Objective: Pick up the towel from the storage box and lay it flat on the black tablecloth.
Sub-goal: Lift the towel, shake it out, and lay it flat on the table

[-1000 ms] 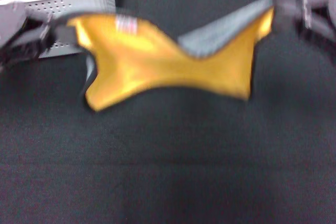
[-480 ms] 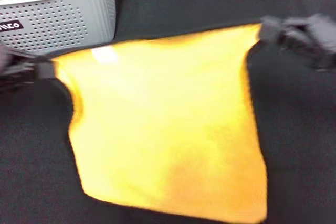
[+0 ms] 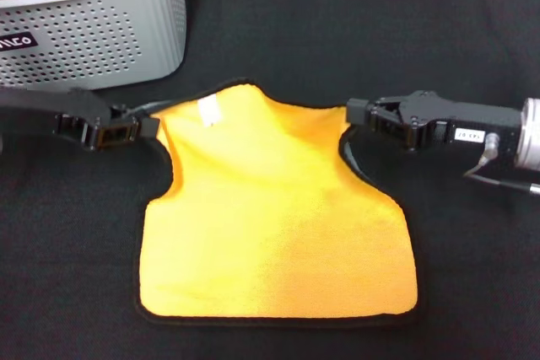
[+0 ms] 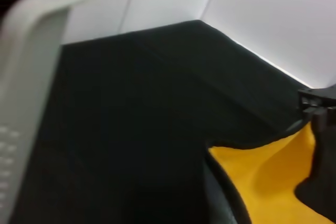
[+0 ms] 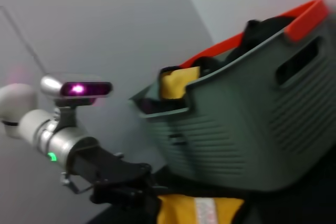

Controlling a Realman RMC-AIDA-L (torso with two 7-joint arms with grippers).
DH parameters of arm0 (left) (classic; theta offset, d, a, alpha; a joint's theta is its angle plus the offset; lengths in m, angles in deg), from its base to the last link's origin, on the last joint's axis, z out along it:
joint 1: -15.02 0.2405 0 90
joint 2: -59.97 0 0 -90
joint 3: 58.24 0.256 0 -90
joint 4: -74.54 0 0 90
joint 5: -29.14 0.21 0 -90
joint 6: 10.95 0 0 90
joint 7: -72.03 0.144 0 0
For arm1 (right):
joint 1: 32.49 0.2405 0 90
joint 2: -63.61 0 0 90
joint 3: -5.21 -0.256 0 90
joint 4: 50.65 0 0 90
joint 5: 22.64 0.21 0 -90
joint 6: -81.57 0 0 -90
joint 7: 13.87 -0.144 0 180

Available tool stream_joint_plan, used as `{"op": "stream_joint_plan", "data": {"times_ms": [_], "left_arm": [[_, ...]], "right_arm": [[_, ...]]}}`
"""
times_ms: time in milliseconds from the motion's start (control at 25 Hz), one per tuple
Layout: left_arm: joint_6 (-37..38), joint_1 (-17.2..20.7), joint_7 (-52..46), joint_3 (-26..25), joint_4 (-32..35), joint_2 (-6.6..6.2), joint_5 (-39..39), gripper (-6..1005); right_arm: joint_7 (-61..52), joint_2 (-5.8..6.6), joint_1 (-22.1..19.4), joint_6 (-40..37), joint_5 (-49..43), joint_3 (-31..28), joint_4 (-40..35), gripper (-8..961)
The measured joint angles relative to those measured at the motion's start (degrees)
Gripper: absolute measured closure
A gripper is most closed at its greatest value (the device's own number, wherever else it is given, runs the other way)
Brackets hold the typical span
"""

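My left gripper (image 3: 145,126) is pinched on one far corner of the towel (image 3: 274,225), and my right gripper (image 3: 359,113) is clamped on the other far corner, low over the cloth. Between my two sets of fingers the far edge bulges away from me in a hump, the small white tag (image 3: 207,109) lying just inside my left fingers. Outward from my fingertips, toward me, the towel spreads yellow face up and lies flat on the black tablecloth (image 3: 472,276), its near edge straight and its black edging showing all round. Only the two corners I hold are lifted and pulled in, so the sheet narrows at my fingers.

I judge the task nearly finished: the towel is out of the storage box (image 3: 101,31) and mostly laid. What is left is to lower both corners, let go, and draw my arms clear without dragging the fabric.

Beyond my left fingers stands the box, dark cloth still inside. The tablecloth runs on to a pale wall (image 4: 262,9) behind.
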Motion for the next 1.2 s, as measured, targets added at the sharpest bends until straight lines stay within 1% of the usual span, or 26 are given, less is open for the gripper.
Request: {"op": "stream_joint_plan", "data": {"times_ms": [200, 280, 360, 480, 560, 640, 720, 880, 1200], "left_arm": [[-4.09, -1.03, -1.15, 0.0, 0.02, 0.34, 0.01, 852], [-5.33, -1.65, -1.5, 0.05, -0.12, 0.66, 0.11, 851], [-6.64, -2.39, -2.17, 0.24, -0.18, 1.22, 0.31, 850], [-8.11, -3.34, -3.2, 0.5, -0.18, 2.27, 1.03, 848], [-9.18, -3.94, -3.8, 0.54, -0.18, 3.06, 2.21, 846], [-10.28, -4.21, -4.08, 0.57, -0.18, 3.61, 2.99, 845], [-10.88, -4.34, -4.18, 0.55, -0.18, 3.91, 3.16, 843], [-11.89, -4.61, -4.53, 0.55, -0.17, 4.13, 3.29, 840], [-13.19, -4.72, -4.6, 0.61, -0.16, 4.27, 3.92, 835]], "right_arm": [[0.49, 0.68, -1.99, -2.62, 0.0, -2.63, -3.53, 907], [0.67, 1.33, -2.18, -3.43, -0.32, -3.79, -4.48, 907], [0.63, 2.02, -1.79, -4.0, -0.47, -3.88, -4.82, 907], [0.09, 2.45, -0.7, -5.01, -1.6, -3.61, -4.7, 906], [-0.19, 2.4, -0.04, -6.36, -3.17, -3.61, -4.71, 906], [-0.26, 2.03, 0.5, -8.25, -4.47, -3.48, -4.77, 906], [-0.26, 1.68, 0.87, -9.73, -5.25, -3.3, -4.85, 905], [-0.26, 1.03, 1.19, -12.15, -6.69, -3.34, -5.0, 905], [-0.42, 0.59, 1.03, -13.59, -6.84, -3.34, -5.22, 904]]}}
